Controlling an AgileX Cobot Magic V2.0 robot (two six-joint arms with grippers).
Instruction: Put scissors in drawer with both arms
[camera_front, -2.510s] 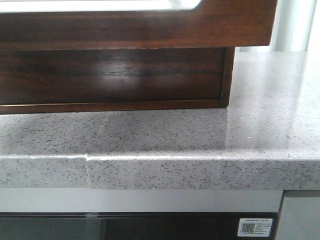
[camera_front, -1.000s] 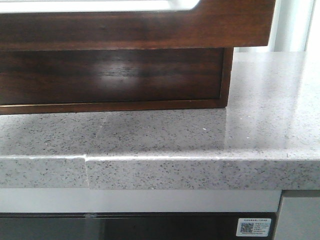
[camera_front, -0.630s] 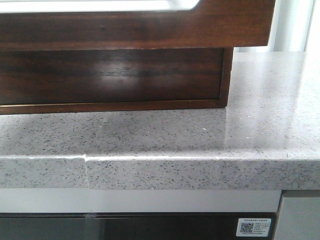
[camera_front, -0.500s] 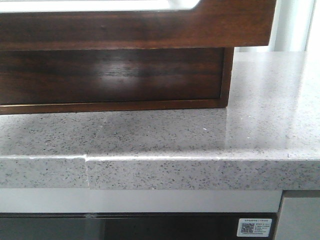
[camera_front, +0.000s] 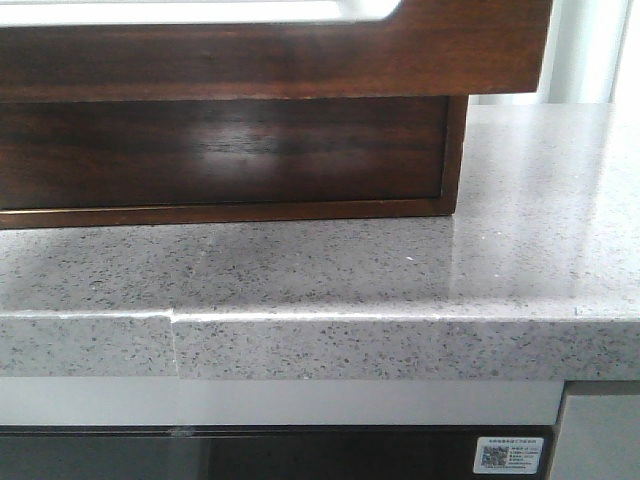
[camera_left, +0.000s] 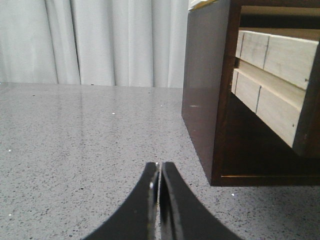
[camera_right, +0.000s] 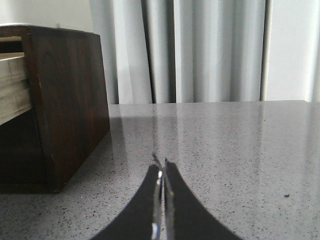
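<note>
We are looking forward over a grey speckled stone countertop (camera_front: 420, 270) on which a dark-brown wooden cabinet (camera_front: 220, 150) is standing. The drawer (camera_front: 300, 50), a wide glossy dark-brown front with a pale whitish area with rounded corners along its top, is jutting out above the cabinet's lower panel and overhanging it toward us and to the right. Below the counter edge a white label with a QR code (camera_front: 511, 455) is showing on a dark panel. Neither arm is appearing in the front view.

In the left wrist view, our left gripper (camera_left: 160, 172) is resting low over the counter (camera_left: 75, 150) with its two dark fingers pressed together, nothing between them. The cabinet's dark side wall (camera_left: 205, 100) is standing just beside it, and pale wooden drawer sides (camera_left: 270, 80) are showing inside the opening. White curtains (camera_left: 100, 40) are hanging behind the counter.

In the right wrist view, our right gripper (camera_right: 161, 170) is likewise sitting with its fingers closed against each other and holding nothing, low over the counter (camera_right: 240, 150). The cabinet's other dark side (camera_right: 67, 95) is standing near it, with curtains (camera_right: 200, 50) behind.

We are not seeing the scissors in any view.
</note>
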